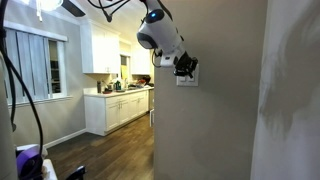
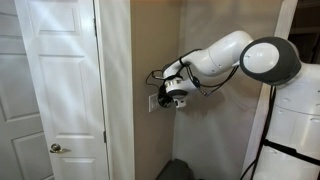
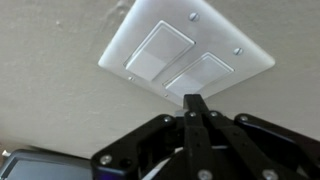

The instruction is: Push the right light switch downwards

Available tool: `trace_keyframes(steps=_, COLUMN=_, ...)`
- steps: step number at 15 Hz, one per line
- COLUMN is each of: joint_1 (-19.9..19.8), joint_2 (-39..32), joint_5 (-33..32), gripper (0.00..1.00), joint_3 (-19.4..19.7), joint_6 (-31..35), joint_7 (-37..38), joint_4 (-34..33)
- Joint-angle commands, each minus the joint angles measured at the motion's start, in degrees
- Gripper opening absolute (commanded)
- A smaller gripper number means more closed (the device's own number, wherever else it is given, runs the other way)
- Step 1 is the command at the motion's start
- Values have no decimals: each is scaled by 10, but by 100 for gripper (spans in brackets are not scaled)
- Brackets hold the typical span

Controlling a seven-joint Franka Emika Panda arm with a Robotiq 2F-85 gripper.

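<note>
A small white wall plate [image 3: 250, 62] holds two tall white rocker paddles. In the wrist view the right light switch [image 3: 203, 73] is the paddle nearer my fingers, and the left paddle [image 3: 152, 53] lies beyond it. My gripper [image 3: 193, 101] is shut and empty. Its joined fingertips are at the near end of the right paddle; I cannot tell whether they touch it. In both exterior views the gripper [image 1: 186, 65] [image 2: 170, 100] is up against the plate [image 1: 187, 79] [image 2: 154, 100] on a beige wall.
A white panel door [image 2: 55, 80] with a knob [image 2: 57, 148] stands next to the wall corner. Beyond the wall is a kitchen with white cabinets [image 1: 118, 108] and a wood floor. Black cables [image 1: 22, 80] hang nearby.
</note>
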State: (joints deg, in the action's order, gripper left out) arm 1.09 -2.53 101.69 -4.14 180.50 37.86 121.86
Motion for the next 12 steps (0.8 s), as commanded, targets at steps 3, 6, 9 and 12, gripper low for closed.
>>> trace_keyframes(steps=3, joint_1=-1, joint_2=-24, joint_5=59, gripper=0, joint_3=3, joint_6=-6, joint_7=-13, joint_4=-35)
trace_keyframes(steps=6, joint_1=1, joint_2=-41, joint_5=69, gripper=0, joint_3=2, joint_6=-1, joint_7=-11, joint_4=-53)
trace_keyframes(steps=9, joint_1=5, joint_2=-58, joint_5=61, gripper=0, joint_3=7, joint_6=2, joint_7=3, joint_4=-65)
trace_keyframes(steps=12, joint_1=5, joint_2=-62, joint_5=61, gripper=0, joint_3=9, joint_6=1, joint_7=3, joint_4=-63)
